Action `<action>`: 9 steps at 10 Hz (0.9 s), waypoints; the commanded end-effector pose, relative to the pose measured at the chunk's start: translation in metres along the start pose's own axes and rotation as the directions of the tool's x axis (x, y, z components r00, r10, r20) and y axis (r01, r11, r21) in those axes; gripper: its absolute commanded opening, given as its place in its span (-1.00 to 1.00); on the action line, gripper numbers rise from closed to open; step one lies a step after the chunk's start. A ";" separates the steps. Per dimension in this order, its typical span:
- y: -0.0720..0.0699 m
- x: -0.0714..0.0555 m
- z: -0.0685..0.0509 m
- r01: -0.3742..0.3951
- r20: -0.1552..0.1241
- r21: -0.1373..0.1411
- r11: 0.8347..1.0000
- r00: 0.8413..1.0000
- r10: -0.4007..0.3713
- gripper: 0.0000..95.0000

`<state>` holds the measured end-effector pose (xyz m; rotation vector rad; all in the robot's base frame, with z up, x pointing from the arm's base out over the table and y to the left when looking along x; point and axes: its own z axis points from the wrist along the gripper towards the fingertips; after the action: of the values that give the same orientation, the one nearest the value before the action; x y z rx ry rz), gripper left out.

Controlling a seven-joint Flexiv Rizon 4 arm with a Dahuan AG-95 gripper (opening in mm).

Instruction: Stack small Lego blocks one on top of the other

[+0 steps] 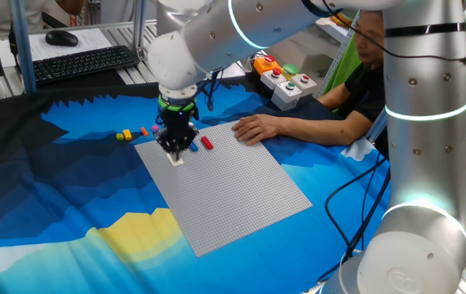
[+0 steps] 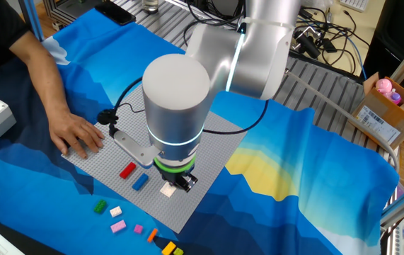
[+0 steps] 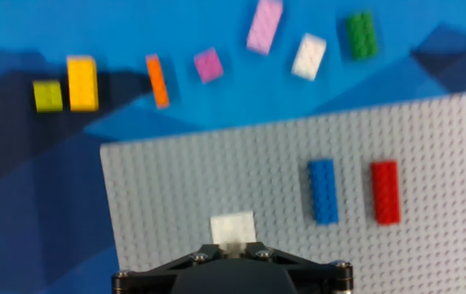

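Directly beneath the gripper (image 2: 177, 183) sits a white block (image 3: 233, 228) on the grey baseplate (image 3: 216, 180), near its corner. The fingers are drawn together; whether they are clamped on it cannot be told. Just ahead and to one side lie a blue block (image 3: 323, 190) and a red block (image 3: 385, 192) on the plate. Farther ahead, off the plate on the blue cloth (image 3: 20, 204), a row of loose blocks (image 3: 208, 64) waits. These bricks look light, rigid and slick; a hold across the two flat long sides seems best.
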<state>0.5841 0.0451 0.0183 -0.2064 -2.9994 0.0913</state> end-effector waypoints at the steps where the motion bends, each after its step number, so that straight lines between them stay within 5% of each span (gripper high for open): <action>1: -0.002 -0.015 -0.003 -0.001 -0.001 0.007 1.000 1.000 0.001 -0.60; 9: -0.041 -0.051 -0.024 0.049 -0.020 -0.024 0.998 0.999 -0.050 -0.60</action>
<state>0.6369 -0.0042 0.0366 -0.1382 -2.9831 0.0421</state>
